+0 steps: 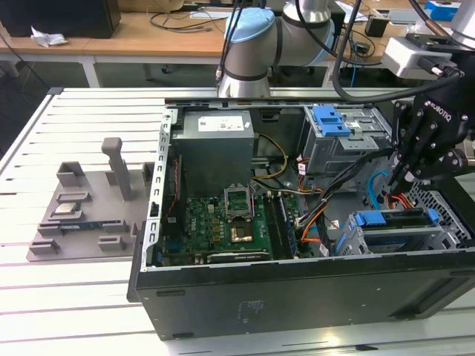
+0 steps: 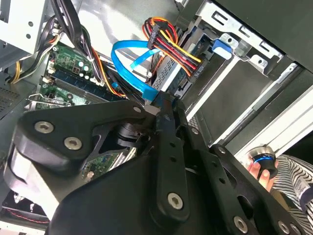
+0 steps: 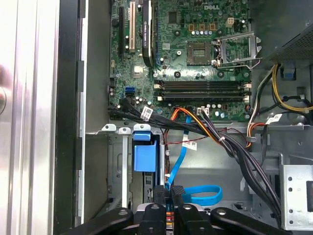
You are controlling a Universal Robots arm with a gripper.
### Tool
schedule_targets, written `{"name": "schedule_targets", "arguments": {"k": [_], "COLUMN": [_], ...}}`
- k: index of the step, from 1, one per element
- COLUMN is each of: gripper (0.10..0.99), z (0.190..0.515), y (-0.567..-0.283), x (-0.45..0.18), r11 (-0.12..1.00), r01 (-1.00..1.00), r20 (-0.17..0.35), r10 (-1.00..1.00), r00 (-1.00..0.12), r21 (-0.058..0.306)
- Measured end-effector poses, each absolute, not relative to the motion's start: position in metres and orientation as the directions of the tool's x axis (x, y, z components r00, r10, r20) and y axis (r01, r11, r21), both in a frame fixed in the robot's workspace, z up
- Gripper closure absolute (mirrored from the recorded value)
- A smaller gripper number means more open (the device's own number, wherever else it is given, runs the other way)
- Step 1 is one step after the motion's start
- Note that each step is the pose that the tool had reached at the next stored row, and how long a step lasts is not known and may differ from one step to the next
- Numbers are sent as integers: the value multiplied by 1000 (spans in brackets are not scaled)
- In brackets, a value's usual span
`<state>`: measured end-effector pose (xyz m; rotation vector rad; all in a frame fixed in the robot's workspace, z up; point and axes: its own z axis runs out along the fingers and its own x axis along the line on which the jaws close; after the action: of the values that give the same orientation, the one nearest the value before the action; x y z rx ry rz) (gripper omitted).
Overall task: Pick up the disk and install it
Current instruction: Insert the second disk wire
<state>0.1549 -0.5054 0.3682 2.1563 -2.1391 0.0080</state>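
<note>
On the exterior view's left, a grey fixture tray (image 1: 82,215) is seen on the slatted counter (image 1: 44,282). At the right, the silver disk with blue rails (image 1: 397,222) is seated in the drive cage. The black gripper (image 1: 398,180) is held above, fingers (image 3: 168,196) slightly apart. The blue data cable (image 3: 198,196) could be snagged.

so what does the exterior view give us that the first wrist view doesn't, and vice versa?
Exterior view, not first wrist: the arm's base, the grey fixture tray on the slatted table, the grey box with the white sticker, and the upper blue bracket.
First wrist view, not exterior: the white expansion slot and the tags on the cable bundle.
Both: the motherboard, the CPU socket, and the claw low by the drive cage.
</note>
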Motion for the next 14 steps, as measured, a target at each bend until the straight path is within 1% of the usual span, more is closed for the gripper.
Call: {"name": "schedule_targets", "arguments": {"k": [7, 14], "gripper": [925, 925], "z": [368, 366], "y": [-506, -514], "x": [155, 155], "r11": [-5, -5], "r01": [-998, -998], "r20": [77, 77], "r10": [-997, -997], "r00": [11, 11], "r21": [70, 70]}}
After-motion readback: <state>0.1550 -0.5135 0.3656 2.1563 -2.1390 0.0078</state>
